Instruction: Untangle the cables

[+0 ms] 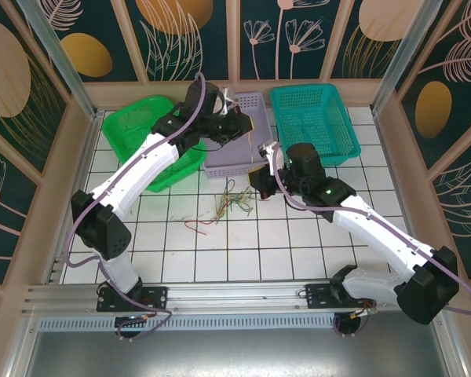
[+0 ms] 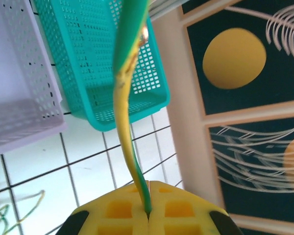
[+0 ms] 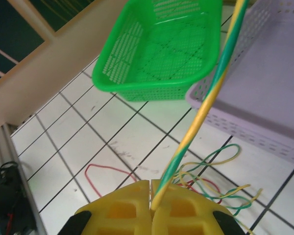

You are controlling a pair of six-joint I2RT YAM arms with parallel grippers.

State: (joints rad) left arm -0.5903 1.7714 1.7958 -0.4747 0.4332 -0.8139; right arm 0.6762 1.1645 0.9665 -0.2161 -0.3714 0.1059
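**Log:** At table centre in the top view, your cable tangle (image 1: 234, 201) lies loose on the white tiled table (image 1: 298, 251). It is thin yellow and green strands in a heap. A red cable (image 1: 195, 226) runs out of it, toward 8 o'clock.

**Op:** And the strand off the table?

**Log:** One yellow-green cable (image 3: 206, 103) is raised. In the right wrist view it leaves your right gripper (image 3: 151, 198) and runs straight up toward 1 o'clock. The yellow fingers are closed and the cable is pinched in the seam between them. In the left wrist view your left gripper (image 2: 148, 205) is likewise clamped on a yellow-green strand, which rises toward 12 o'clock with a slight bend. The top view shows the cable's span between the two grippers.

**Op:** Where do the grippers sit?

**Log:** In the top view the left gripper is over the lavender basket (image 1: 234, 149), at 12 o'clock from the tangle. The right gripper is at that basket's near edge, at about 1 o'clock from the tangle. The two grippers are close together.

**Op:** And the surroundings?

**Log:** The green basket (image 1: 141, 133) sits at 10 o'clock from the tangle and the teal basket (image 1: 310, 122) at 1 o'clock. Both flank the lavender one along the far edge.
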